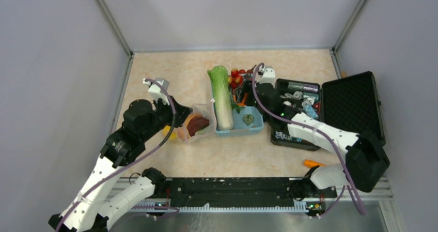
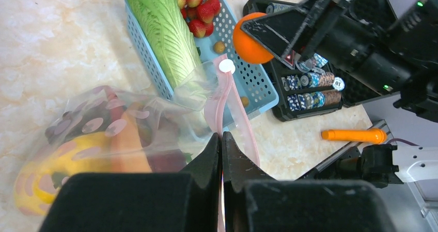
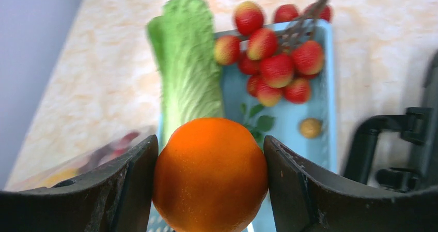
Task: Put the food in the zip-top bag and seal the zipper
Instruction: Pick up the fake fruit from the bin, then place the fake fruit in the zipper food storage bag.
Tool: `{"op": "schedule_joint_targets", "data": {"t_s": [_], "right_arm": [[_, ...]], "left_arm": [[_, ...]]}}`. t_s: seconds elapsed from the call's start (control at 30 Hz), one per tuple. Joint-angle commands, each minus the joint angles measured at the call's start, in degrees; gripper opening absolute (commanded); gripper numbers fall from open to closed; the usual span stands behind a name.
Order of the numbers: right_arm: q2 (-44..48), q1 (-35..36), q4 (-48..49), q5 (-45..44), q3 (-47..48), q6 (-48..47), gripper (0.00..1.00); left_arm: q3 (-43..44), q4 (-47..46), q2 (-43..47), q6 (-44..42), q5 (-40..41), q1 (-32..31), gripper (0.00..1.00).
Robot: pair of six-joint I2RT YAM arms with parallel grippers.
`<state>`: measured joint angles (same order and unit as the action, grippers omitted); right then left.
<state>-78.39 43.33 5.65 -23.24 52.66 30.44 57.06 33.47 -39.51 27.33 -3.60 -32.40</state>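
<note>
The zip-top bag [image 2: 103, 134] lies left of the blue basket [image 2: 253, 82] and holds a yellow fruit [image 2: 57, 170], a dark purple piece and an orange piece. My left gripper [image 2: 222, 139] is shut on the bag's mouth edge at the pink zipper [image 2: 227, 100]; in the top view it [image 1: 178, 121] is at the bag [image 1: 199, 123]. My right gripper [image 3: 210, 141] is shut on an orange [image 3: 210, 175] above the basket, also seen in the left wrist view [image 2: 248, 33]. The cabbage [image 3: 188, 61] and red fruits [image 3: 274, 61] lie in the basket [image 3: 316, 108].
An open black hard case [image 1: 330, 108] with poker chips stands right of the basket [image 1: 240, 124]. A long orange piece [image 1: 314, 164] lies on the table near the right arm's base. A small yellowish ball [image 3: 310, 127] lies in the basket.
</note>
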Motion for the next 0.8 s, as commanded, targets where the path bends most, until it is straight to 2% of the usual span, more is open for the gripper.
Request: {"op": "schedule_joint_targets", "data": {"t_s": [0.0,0.2,0.33,0.5,0.63,0.77], "right_arm": [[7.1,3.4,9.1,8.6,-3.5,-0.6,0.43],[11.9,11.2,16.0,11.4,-4.4,-5.1,0.42],[12.8,17.1,23.2,13.5,-6.1,-12.3,0.42],[7.6,20.0,24.7,19.3,-4.1,-15.5,0.42],[2.5,22.1,23.5,18.0,-1.2,-18.7,0.42],[-3.5,22.4,17.4,15.0,4.7,-21.7,0.53]], "left_arm": [[0.0,-3.5,0.3,-0.4,-0.3,-0.3,0.00],[-0.2,-3.5,0.1,-0.4,-0.4,-0.2,0.00],[-0.2,-3.8,0.1,-0.1,-0.4,-0.3,0.00],[0.0,-4.2,-0.2,0.0,-0.9,-0.3,0.00],[0.0,-4.2,-0.2,0.2,-1.2,-0.2,0.00],[0.3,-4.3,0.0,0.3,-1.9,-0.3,0.00]]}}
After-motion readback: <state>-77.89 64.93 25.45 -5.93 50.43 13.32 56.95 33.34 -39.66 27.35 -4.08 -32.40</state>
